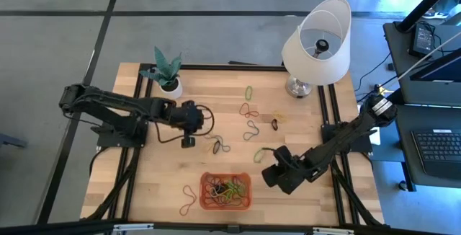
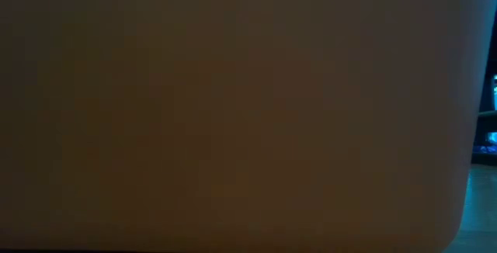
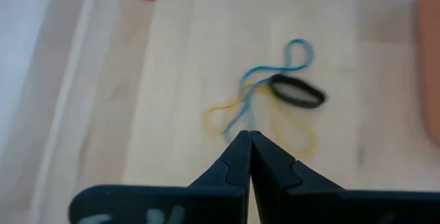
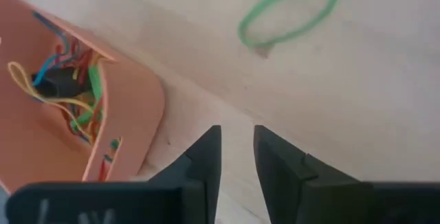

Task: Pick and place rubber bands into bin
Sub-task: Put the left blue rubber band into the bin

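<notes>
The left jaws [image 3: 249, 138] are pressed fully together with nothing between them, poised over a small tangle of rubber bands [image 3: 271, 104] (blue, yellow and black loops knotted together). The right jaws [image 4: 237, 152] stand slightly parted and grip nothing, hovering above bare wood between the bin's corner and a lone green band [image 4: 290, 11].

Seen from above, the wooden table [image 1: 144, 184] fills the middle of the scene. The left arm [image 1: 115, 109] reaches in from 9 o'clock, its jaws near the table's centre-left; the right arm [image 1: 346, 138] comes in from 3 o'clock and angles down toward 5 o'clock, its jaws just beside the bin's right end. A white-shaded table lamp [image 1: 317, 40] stands at about 1 o'clock, and a small green plant in a white pot [image 1: 169, 73] at about 11 o'clock.

The orange bin [image 1: 248, 204] sits at 6 o'clock near the table's front edge, already holding a heap of mixed bands. Loose rubber bands lie scattered around the centre of the table and up toward 12 o'clock, and one more loop [image 1: 189, 199] rests at 7 o'clock, just left of the bin.

The low view is blocked by a dark brownish surface.
</notes>
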